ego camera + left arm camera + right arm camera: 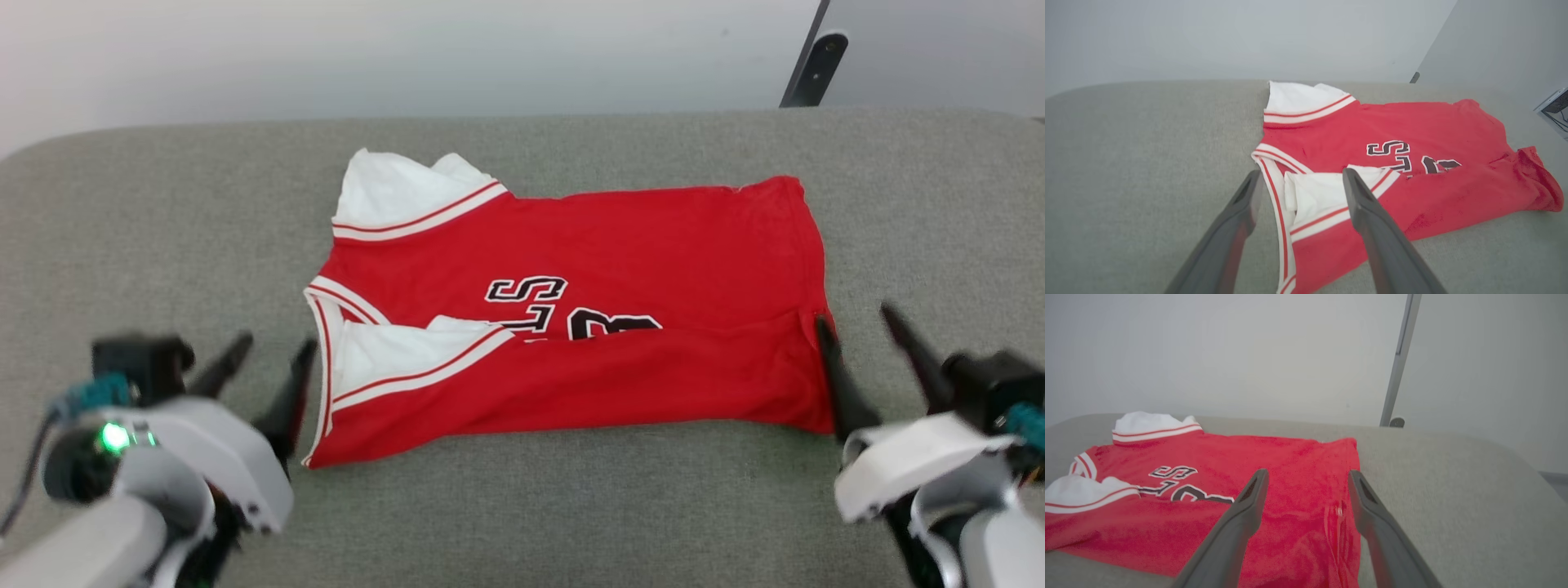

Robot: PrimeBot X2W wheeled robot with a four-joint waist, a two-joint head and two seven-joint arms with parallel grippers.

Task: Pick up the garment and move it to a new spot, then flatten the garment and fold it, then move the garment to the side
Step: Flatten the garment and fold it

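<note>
The garment (604,269), a red jersey with white sleeves and black lettering, lies on the grey cushion with its near long edge folded over the chest, half covering the lettering. Its neck end points left, its hem right. My left gripper (273,347) is open just off the neck end; in the left wrist view the left gripper (1300,177) hovers over the folded white sleeve (1314,192). My right gripper (857,322) is open at the hem corner; in the right wrist view the right gripper (1308,475) straddles the garment's (1249,498) hem edge. Neither holds anything.
The grey fabric cushion (163,229) spreads wide on all sides of the jersey, with a pale wall behind. A dark post (812,61) rises at the back right, beyond the cushion's far edge.
</note>
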